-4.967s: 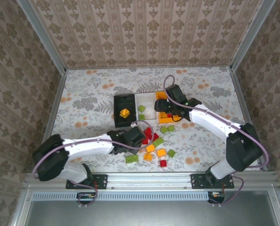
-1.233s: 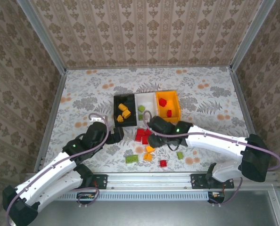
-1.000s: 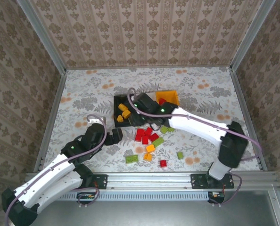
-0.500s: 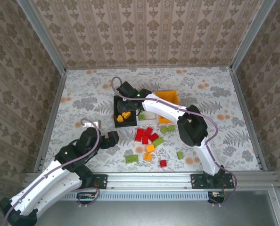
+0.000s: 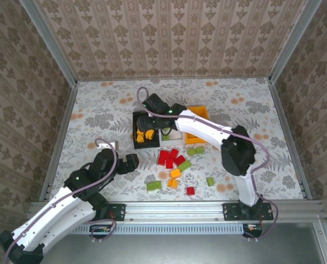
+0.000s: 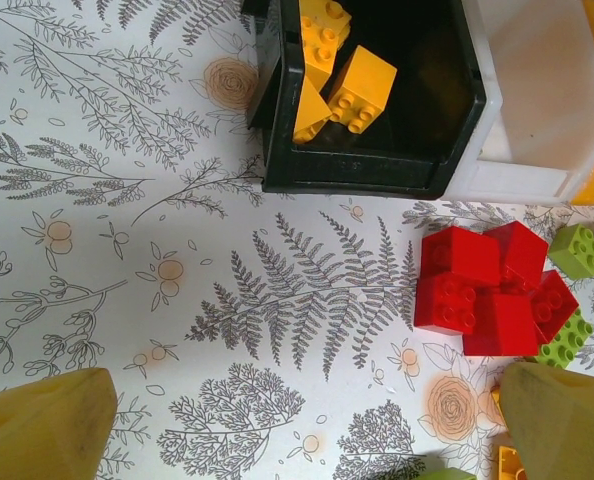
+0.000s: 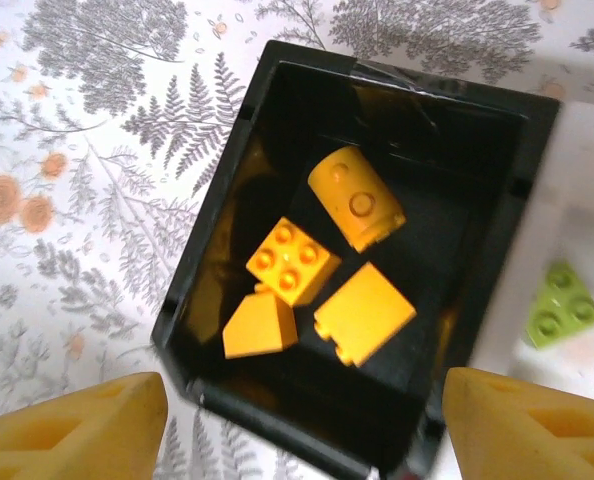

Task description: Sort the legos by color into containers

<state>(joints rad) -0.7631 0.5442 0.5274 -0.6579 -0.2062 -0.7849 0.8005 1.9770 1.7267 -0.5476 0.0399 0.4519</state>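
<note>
Right gripper (image 7: pixel 307 425) released, empty, poised over black bin (image 7: pixel 209 250) containing four orange-yellow bricks (image 7: pixel 292 262). Left gripper (image 6: pixel 302 420) released, empty, above table (image 6: pixel 127 250) near red bricks (image 6: pixel 477 290).

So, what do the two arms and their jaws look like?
The left arm and the right arm have white shells with black joints, and a thin purple-grey cable loops along each. The jaws are dull yellow and wedge-shaped.
</note>
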